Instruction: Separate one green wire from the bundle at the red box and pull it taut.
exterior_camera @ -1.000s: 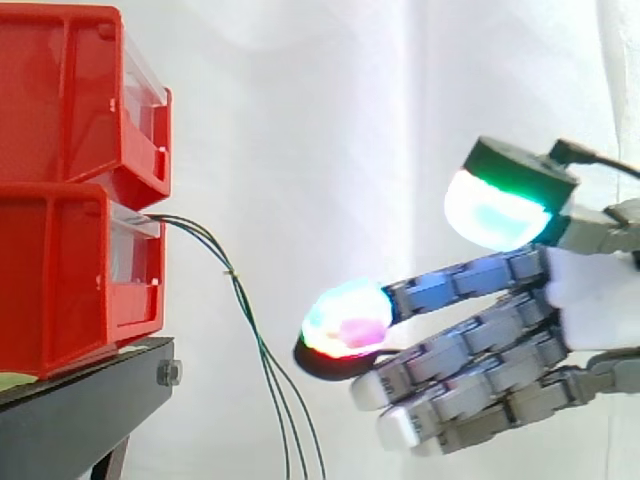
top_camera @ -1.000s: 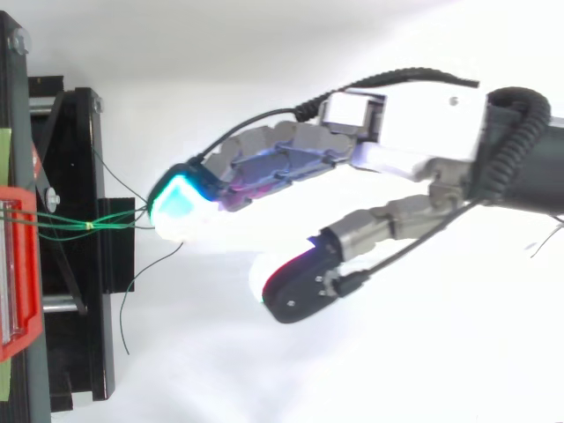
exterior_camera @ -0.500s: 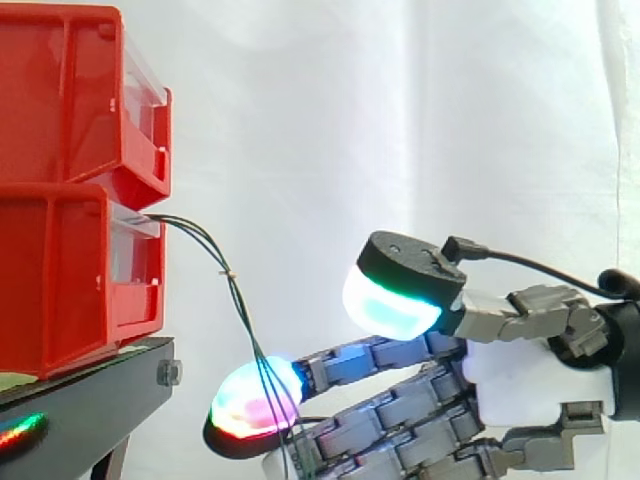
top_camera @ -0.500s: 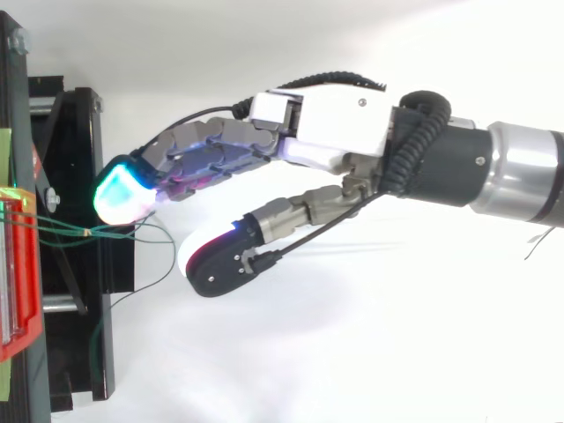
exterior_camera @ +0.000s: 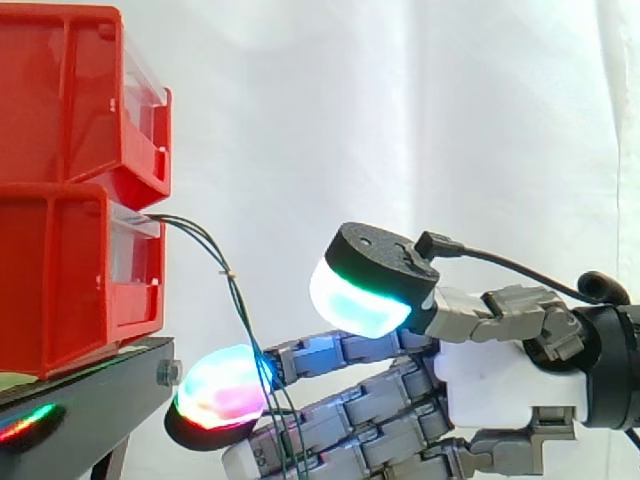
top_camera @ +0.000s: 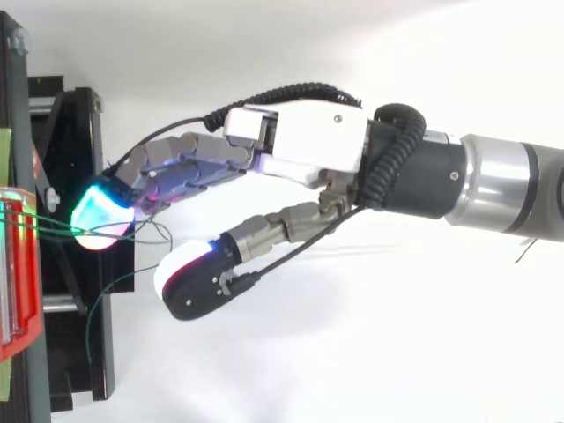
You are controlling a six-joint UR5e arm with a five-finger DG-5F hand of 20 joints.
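Side view first: my hand (exterior_camera: 510, 385) comes in low from the right. Its fingers are stretched out straight toward the bins and the thumb (exterior_camera: 365, 290) is lifted well clear above them, so it is spread apart and clamped on nothing. The leading fingertip (exterior_camera: 218, 393) glows pink and cyan just beside the edge of the black stand (exterior_camera: 90, 400).

The green wires (exterior_camera: 237, 295) leave the front of the lower red bin (exterior_camera: 70, 285), arch outward and are gathered by a small tie (exterior_camera: 229, 272). Below it they fan into separate slack strands that cross the fingers just behind the glowing tip. I cannot tell from here whether they touch the fingers.

In the top view the same wires (top_camera: 48, 225) run from the bin out to the cyan fingertip (top_camera: 99, 210), which sits over the stand's edge. Loose ends curl away below it, toward the thumb.

An upper red bin (exterior_camera: 70, 100) is stacked on the lower one, and a bolt (exterior_camera: 168, 373) shows in the stand's side. Behind everything hangs a white curtain (exterior_camera: 420, 120). Seen from above, the ground (top_camera: 352, 370) under the arm is plain white.
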